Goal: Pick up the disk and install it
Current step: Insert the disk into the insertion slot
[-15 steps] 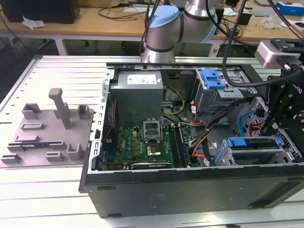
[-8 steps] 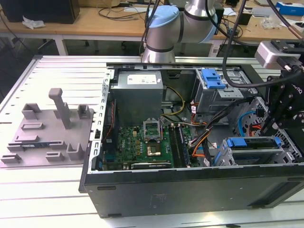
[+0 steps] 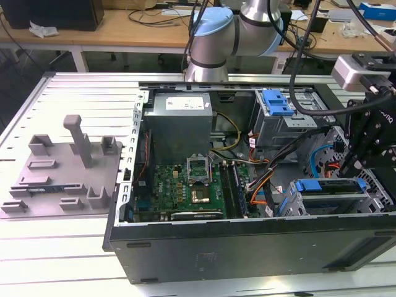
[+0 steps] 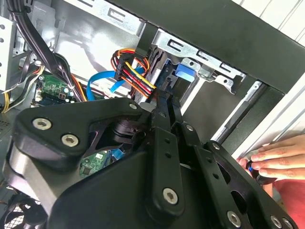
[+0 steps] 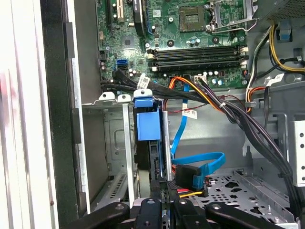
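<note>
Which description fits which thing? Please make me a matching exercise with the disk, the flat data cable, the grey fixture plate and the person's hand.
1 disk
2 flat data cable
3 fixture plate
4 hand

A grey, on the table outside the case
B blue, looping inside the case
C blue-framed, on edge in the drive cage
D beside the case's outer wall

Pairs: 1-C, 2-B, 3-A, 4-D

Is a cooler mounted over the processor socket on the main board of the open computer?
No, in the exterior view the processor socket lies bare on the main board, with nothing mounted over it.
</note>
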### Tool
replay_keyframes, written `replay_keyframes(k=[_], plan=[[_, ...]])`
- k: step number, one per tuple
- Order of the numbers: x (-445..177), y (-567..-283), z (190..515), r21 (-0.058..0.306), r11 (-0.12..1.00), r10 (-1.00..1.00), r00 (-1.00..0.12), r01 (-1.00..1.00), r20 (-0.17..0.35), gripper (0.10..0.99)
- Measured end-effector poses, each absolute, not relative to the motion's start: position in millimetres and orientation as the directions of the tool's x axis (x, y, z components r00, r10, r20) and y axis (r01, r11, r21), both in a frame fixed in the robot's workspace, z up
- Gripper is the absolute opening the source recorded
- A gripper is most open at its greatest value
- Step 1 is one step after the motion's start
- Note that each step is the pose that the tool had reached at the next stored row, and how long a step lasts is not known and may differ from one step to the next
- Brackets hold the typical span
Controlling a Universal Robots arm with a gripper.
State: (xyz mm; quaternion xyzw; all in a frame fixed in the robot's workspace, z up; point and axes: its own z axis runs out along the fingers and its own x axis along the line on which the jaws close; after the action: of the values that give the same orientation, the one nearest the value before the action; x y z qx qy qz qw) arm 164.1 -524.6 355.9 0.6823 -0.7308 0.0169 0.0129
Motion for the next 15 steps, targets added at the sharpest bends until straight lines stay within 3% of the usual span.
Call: replay_keyframes(k=[15], plan=[[164.5,-524.7,352.4,-0.007,0.068,-0.997,-0.069,-0.998,0.042,0.165]])
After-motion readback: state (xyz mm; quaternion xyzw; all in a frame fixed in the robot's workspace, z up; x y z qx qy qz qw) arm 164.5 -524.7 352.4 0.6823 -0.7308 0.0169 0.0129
